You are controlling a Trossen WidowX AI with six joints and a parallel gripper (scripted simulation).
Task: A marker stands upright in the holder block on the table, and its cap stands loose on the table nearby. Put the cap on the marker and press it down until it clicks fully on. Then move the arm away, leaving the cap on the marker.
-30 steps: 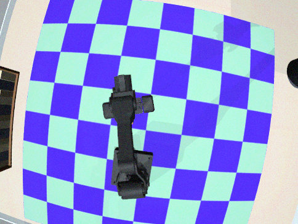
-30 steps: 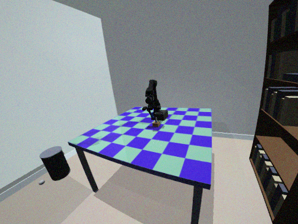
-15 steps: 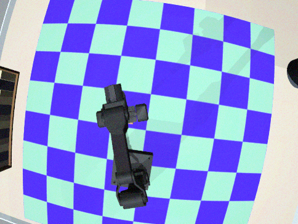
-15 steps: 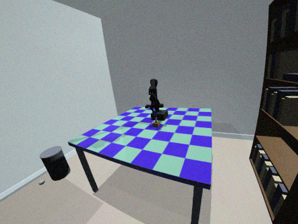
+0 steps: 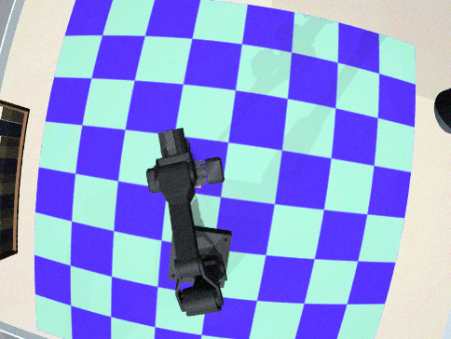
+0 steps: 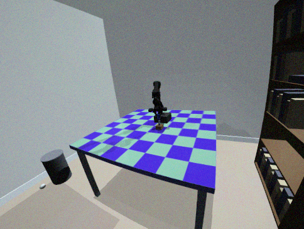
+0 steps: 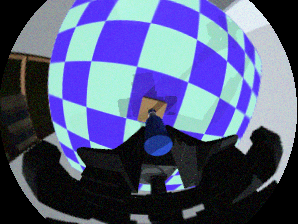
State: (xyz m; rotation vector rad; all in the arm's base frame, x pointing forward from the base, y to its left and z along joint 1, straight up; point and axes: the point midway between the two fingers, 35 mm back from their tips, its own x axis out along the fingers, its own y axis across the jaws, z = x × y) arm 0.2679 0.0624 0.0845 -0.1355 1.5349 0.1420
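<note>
Blue cap [image 7: 157,143] apparently clamped between narrowed jaws.

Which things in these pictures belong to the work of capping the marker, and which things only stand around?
Belong to the job:
- gripper, shut on the blue cap
- holder block, right under the cap
- marker: hidden by the cap, not clearly visible

Only standing around:
- checkered table, which carries the block
- dark bin on the floor
- bookshelf by the wall
</note>
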